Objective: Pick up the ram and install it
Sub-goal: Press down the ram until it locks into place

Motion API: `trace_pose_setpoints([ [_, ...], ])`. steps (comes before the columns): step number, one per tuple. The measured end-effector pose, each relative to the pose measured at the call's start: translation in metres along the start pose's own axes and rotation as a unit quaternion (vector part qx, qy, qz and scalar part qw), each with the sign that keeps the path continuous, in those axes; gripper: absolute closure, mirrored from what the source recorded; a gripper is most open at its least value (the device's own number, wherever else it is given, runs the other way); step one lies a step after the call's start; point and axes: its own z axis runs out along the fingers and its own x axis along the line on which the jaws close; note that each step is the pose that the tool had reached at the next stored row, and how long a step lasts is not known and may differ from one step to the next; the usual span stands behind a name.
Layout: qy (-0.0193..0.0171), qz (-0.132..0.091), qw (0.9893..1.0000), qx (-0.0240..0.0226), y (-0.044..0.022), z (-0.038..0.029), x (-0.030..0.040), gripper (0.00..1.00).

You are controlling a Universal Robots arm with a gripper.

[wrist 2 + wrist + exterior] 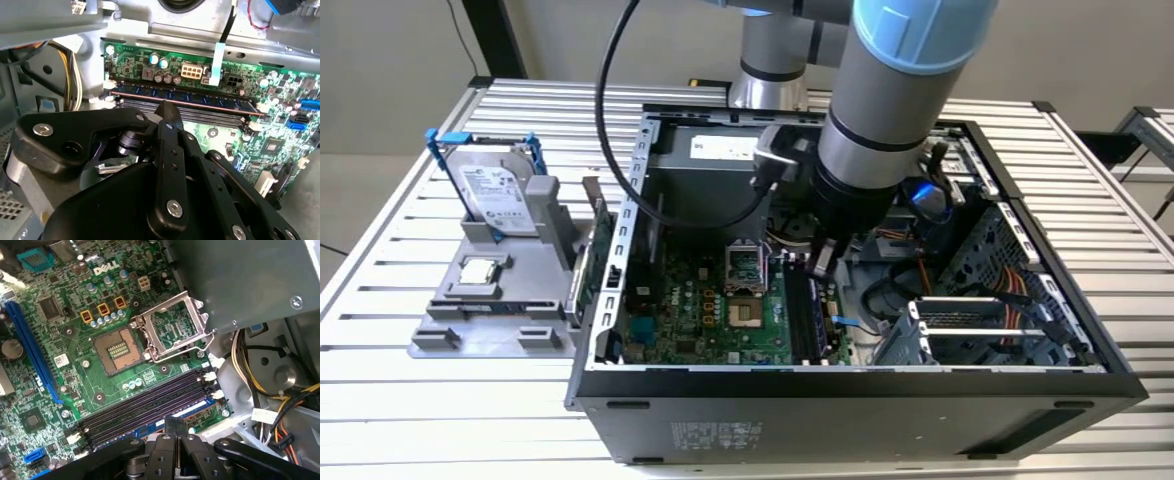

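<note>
Ram [182, 98] is sitting edge-down in a motherboard [75, 340] slot, and your gripper [167, 112] is hovering just above it inside the case [854, 385], jaws clenched, grasping nothing.

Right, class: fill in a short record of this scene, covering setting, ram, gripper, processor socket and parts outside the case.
setting: open computer case on a slatted table
ram: standing along a motherboard slot
gripper: inside the case, fingers together, tip right at the ram
processor socket: empty, retaining frame flipped open
outside the case: hard drive upright in a grey stand, processor chip in front of it
</note>
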Motion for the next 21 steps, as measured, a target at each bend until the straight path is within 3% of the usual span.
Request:
trace_pose_setpoints([
  [4, 0.0008, -0.028, 0.9996, -0.0024, -0.0004, 0.0000, -0.0002, 1.00],
  [8, 0.0017, -0.058, 0.9983, -0.0049, -0.0006, 0.0000, -0.0002, 1.00],
  [14, 0.0028, -0.097, 0.9953, -0.0083, -0.0015, 0.0000, -0.0006, 1.00],
  [21, 0.0039, -0.136, 0.9906, -0.0116, -0.0034, 0.0001, -0.0015, 1.00],
])
